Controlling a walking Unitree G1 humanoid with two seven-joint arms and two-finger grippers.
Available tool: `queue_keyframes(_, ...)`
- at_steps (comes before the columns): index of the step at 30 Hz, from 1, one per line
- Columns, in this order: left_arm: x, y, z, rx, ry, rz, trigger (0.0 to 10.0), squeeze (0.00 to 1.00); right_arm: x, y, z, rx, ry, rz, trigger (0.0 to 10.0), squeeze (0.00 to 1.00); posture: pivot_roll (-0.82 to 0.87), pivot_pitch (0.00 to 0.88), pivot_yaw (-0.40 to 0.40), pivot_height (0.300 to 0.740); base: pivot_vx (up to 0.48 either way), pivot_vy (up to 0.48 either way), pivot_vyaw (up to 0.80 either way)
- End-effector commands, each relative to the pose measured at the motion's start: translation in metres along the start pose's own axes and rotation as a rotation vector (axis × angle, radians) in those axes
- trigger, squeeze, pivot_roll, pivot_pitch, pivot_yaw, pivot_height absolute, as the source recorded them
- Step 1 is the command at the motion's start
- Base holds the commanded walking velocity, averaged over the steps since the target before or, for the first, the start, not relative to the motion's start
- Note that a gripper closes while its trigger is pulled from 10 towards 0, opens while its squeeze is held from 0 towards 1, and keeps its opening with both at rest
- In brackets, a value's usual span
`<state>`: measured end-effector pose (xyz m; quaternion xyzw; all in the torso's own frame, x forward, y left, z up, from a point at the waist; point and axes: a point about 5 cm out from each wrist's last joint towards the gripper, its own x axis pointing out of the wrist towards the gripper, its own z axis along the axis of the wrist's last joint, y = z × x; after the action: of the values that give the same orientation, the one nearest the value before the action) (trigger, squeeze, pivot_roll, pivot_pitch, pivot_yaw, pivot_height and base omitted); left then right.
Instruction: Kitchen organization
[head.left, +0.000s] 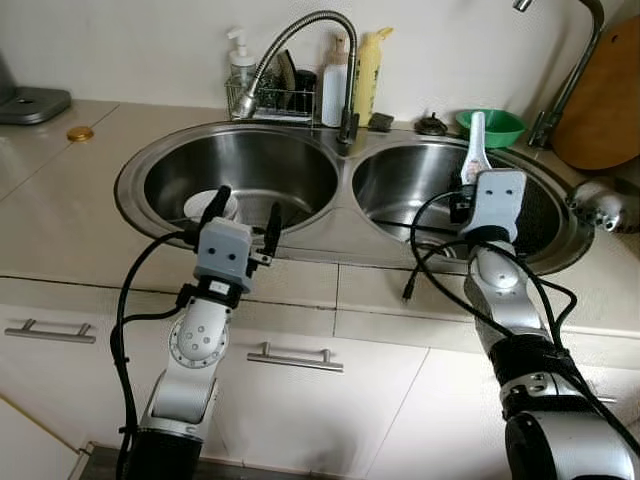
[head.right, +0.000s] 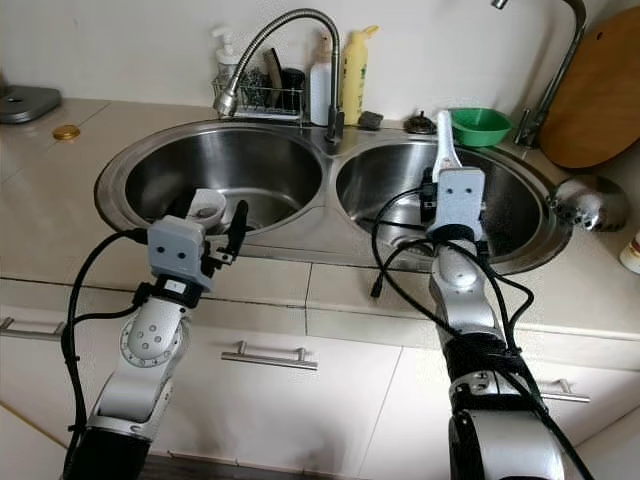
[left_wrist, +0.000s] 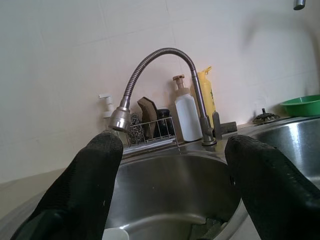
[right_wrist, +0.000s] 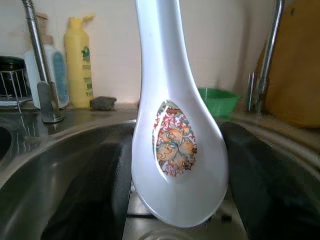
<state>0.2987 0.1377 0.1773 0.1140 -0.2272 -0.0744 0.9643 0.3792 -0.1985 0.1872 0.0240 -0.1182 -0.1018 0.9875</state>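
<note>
Beige counter wraps a steel double sink under a tiled wall, with a gooseneck tap between the basins, bottles and a wire rack behind, and a green bowl at the far right rim. Over the right basin the right gripper has its two black fingers closed on the bowl of a white ceramic spoon with a flowered print inside. The spoon stands nearly upright, bowl end down in the fingers, handle pointing up toward the wall, so its long axis runs close to vertical. The left gripper hovers at the front rim of the left basin, fingers spread wide and holding nothing. A small white bowl sits in the left basin just beyond it. My guess is the tidying is partway: the spoon is lifted out and needs a place to go, and the white bowl remains to be dealt with.
</note>
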Motion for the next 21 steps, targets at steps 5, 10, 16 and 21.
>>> queue_keyframes(5, -0.001, -0.001, -0.001, -0.004, 0.005, -0.005, 10.0, 0.00, 0.008, -0.005, 0.000, 0.304, 0.086, -0.051, 10.0, 1.00, 0.07, 0.000, -0.040, 0.740, 0.000, 0.000, 0.00)
queue_keyframes(10, -0.001, -0.006, -0.002, -0.031, 0.008, -0.061, 10.0, 0.00, 0.010, 0.003, 0.000, 0.560, 0.165, -0.036, 10.0, 1.00, 0.07, 0.000, -0.036, 0.740, 0.000, 0.000, 0.00)
queue_keyframes(16, -0.002, -0.015, -0.007, -0.067, 0.037, -0.223, 10.0, 0.00, 0.001, 0.060, 0.056, 0.902, 0.094, 0.461, 10.0, 1.00, 0.06, 0.000, -0.030, 0.740, 0.000, 0.000, 0.00)
queue_keyframes(21, 0.002, -0.010, -0.008, -0.081, 0.039, -0.216, 10.0, 0.00, -0.011, 0.073, 0.062, 0.910, 0.092, 0.577, 10.0, 0.00, 0.06, 0.000, -0.030, 0.740, 0.000, 0.000, 0.00)
